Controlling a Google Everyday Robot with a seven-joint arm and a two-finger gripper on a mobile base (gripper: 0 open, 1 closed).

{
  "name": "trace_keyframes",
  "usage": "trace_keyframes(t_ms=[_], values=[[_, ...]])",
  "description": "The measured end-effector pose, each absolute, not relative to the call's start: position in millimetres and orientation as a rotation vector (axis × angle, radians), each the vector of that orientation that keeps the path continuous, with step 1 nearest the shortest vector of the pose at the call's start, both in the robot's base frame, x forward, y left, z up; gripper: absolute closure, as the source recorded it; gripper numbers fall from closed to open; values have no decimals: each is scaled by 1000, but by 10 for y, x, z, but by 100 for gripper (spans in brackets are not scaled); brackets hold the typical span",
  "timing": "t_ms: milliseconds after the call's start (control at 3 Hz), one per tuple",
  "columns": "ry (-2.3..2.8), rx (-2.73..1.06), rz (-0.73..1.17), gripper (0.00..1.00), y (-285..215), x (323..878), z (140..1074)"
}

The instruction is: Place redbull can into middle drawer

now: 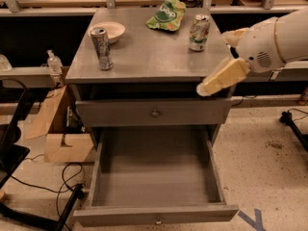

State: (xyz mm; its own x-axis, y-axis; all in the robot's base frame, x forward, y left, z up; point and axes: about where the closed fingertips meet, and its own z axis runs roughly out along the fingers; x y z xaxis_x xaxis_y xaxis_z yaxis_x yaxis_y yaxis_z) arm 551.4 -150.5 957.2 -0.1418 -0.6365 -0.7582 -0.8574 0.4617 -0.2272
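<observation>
**Cabinet top: four items recorded**

The grey cabinet top (149, 57) carried four items. The redbull can (102, 48) stood upright near the left front edge, with a shallow pale bowl (109, 31) just behind it. A green bag (167, 14), apparently a crumpled snack packet, lay at the rear centre. A green-and-white soda can (199, 32) stood upright towards the right. The gripper (211, 83) hung at the top's right front corner.

Cabinet top (149, 57) has a pale bowl (109, 31) back left, a crumpled green chip bag (167, 14) at the back edge, and a green-and-white soda can (198, 32) standing back right, behind where the gripper (207, 86) hangs at the front right corner. Open cardboard box (57, 131) and black cables (50, 174) on the floor, left side.
</observation>
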Motion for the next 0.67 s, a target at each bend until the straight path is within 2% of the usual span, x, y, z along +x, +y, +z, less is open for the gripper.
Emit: trace_keyframes(t_ms=[333, 667], values=[[1717, -1076, 347, 0, -1208, 5894, 9893], [1709, -1052, 317, 0, -1254, 5960, 9941]])
